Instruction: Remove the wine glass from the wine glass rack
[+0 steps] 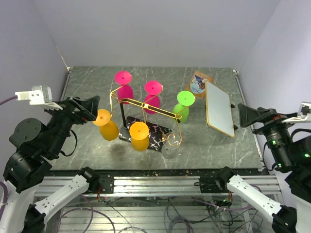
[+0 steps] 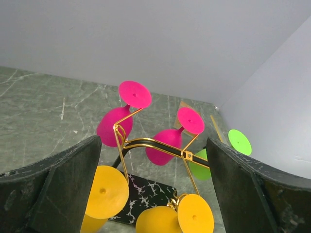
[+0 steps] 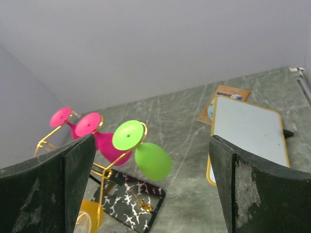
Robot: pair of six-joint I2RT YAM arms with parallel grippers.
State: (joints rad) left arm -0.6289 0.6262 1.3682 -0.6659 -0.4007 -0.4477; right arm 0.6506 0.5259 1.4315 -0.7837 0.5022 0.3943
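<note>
Two orange wine glasses hang foot-up on the wine glass rack (image 1: 146, 105), likely light, slick; grip one by its bowl. Left tool (image 1: 85, 109), right tool (image 1: 255, 116) gape wide.

Plainly a robotics lab test cell, not a home or a shop. Given away by the bare, pale lilac-white panel walls (image 1: 160, 29) boxing in a grey-green marble-patterned table top (image 1: 82, 150) on three sides, and by the silver slotted aluminium rail (image 1: 160, 185) along its near edge, with the black-and-white jointed left arm (image 1: 43, 141) and right arm (image 1: 286, 150) bolted to it. Confirmed by the loose tangle of grey and purple cables (image 1: 177, 213) hanging below that rail.
</note>
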